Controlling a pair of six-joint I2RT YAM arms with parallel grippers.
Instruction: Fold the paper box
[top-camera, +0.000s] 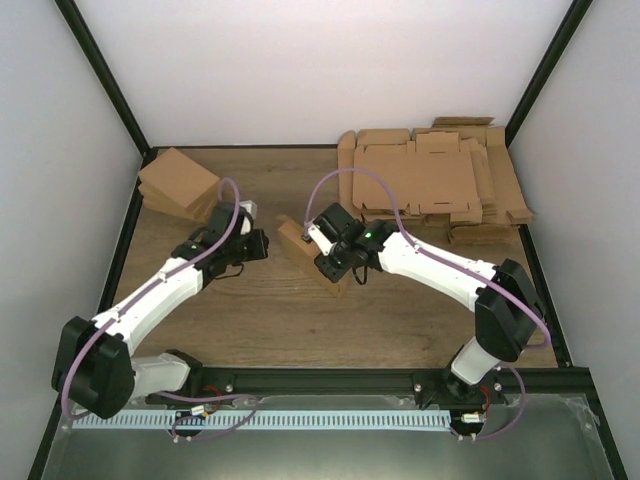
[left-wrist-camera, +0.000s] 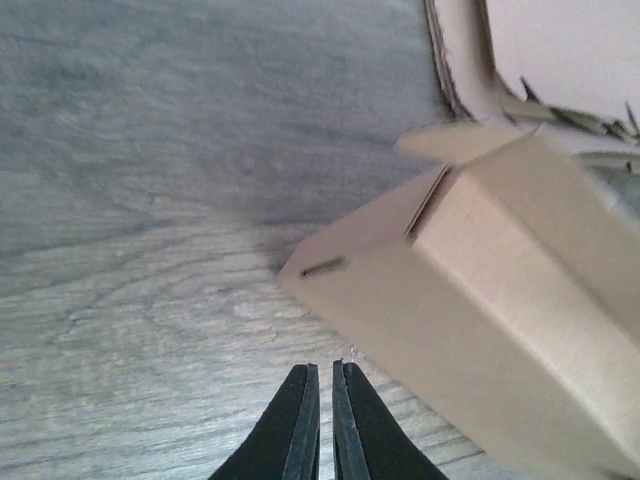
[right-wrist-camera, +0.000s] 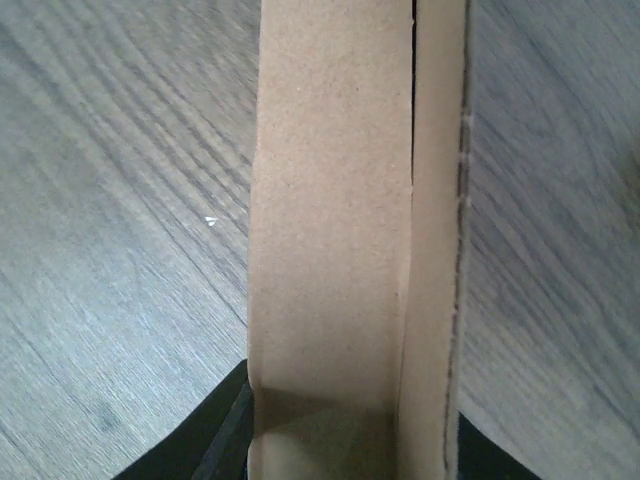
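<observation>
The paper box (top-camera: 298, 243) is a small plain brown cardboard box standing tilted on edge at the middle of the wooden table. My right gripper (top-camera: 335, 255) is clamped on its near right end. In the right wrist view the box's narrow side (right-wrist-camera: 340, 200) fills the space between the two black fingers (right-wrist-camera: 225, 425), which press on both faces. My left gripper (top-camera: 262, 243) sits just left of the box, shut and empty. In the left wrist view its fingertips (left-wrist-camera: 322, 368) nearly meet, a little short of the box's lower edge (left-wrist-camera: 500, 300), with one end flap sticking up.
A thick pile of flat tabbed cardboard sheets (top-camera: 430, 180) lies at the back right. A pile of small folded brown boxes (top-camera: 180, 185) sits at the back left. Black frame posts run along both sides of the table.
</observation>
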